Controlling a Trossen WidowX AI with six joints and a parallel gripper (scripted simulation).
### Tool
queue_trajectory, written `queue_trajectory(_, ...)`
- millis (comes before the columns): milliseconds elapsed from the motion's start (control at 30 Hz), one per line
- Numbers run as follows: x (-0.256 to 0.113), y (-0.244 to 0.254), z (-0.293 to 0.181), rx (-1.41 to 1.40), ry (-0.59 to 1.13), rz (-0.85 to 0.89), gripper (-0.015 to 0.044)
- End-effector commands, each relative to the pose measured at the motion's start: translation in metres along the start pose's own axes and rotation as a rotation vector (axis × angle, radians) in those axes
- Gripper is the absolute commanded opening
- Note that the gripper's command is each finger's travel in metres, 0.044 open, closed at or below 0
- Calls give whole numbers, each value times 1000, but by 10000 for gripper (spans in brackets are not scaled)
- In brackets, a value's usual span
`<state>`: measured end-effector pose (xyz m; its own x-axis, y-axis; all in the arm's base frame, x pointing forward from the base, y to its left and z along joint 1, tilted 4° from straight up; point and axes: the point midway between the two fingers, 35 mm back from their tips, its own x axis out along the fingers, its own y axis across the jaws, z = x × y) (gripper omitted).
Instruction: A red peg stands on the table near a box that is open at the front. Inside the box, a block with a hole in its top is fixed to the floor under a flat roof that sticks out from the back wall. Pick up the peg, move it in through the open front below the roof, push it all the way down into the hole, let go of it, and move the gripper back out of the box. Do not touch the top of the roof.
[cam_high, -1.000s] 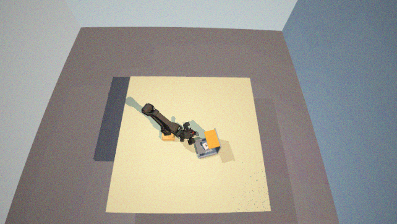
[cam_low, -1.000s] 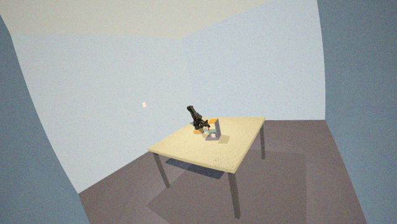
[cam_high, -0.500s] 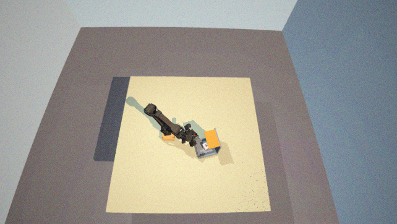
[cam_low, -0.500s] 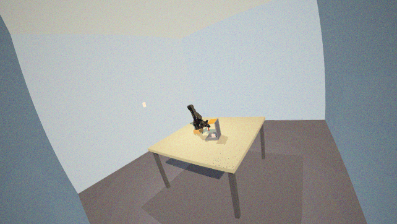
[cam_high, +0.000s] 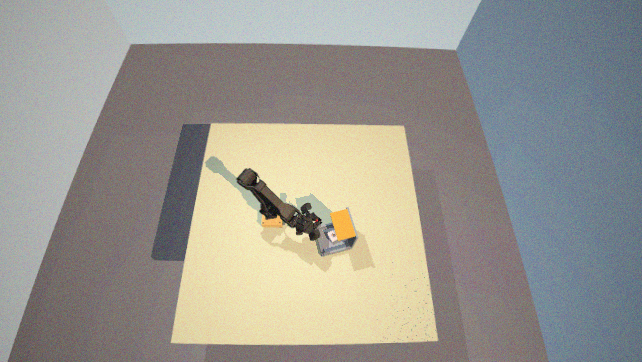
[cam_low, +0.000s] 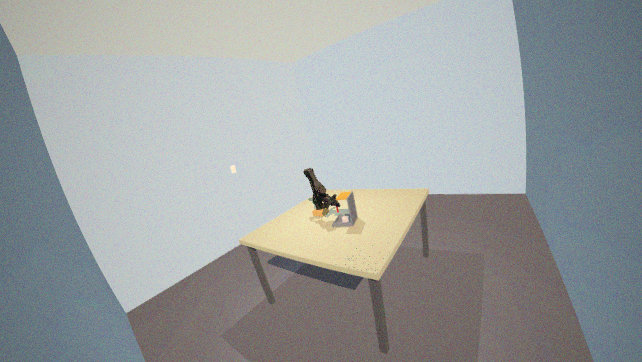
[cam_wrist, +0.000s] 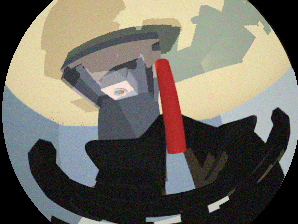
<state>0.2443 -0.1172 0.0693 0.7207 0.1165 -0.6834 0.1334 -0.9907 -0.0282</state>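
The red peg (cam_high: 319, 220) (cam_low: 337, 209) (cam_wrist: 171, 102) hangs nearly upright, clear of the table. My gripper (cam_low: 337, 204) (cam_wrist: 168, 117) is shut on its upper part. It is at the front edge of the grey box (cam_high: 324, 248) (cam_low: 352, 207) (cam_wrist: 82, 82), towards one side. In the wrist view the peg's lower end shows beside the box's side wall. The pale block (cam_high: 332, 235) (cam_low: 345, 219) (cam_wrist: 112, 90) stands inside on the floor, its hole visible in the wrist view. The orange roof (cam_high: 343, 224) (cam_low: 345, 195) is above the rear part; the peg is not below it.
The arm's orange base (cam_high: 272, 221) (cam_low: 317, 213) is on the table (cam_high: 280, 300) (cam_low: 300, 240) behind the gripper, on the side away from the box. The box's low side walls flank the block, and its tall back wall carries the roof.
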Motion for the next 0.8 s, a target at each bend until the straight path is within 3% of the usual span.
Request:
queue_trajectory(0,1,6,-2,-8,5,-2,0)
queue_trajectory(767,9,42,-5,-10,7,0,0)
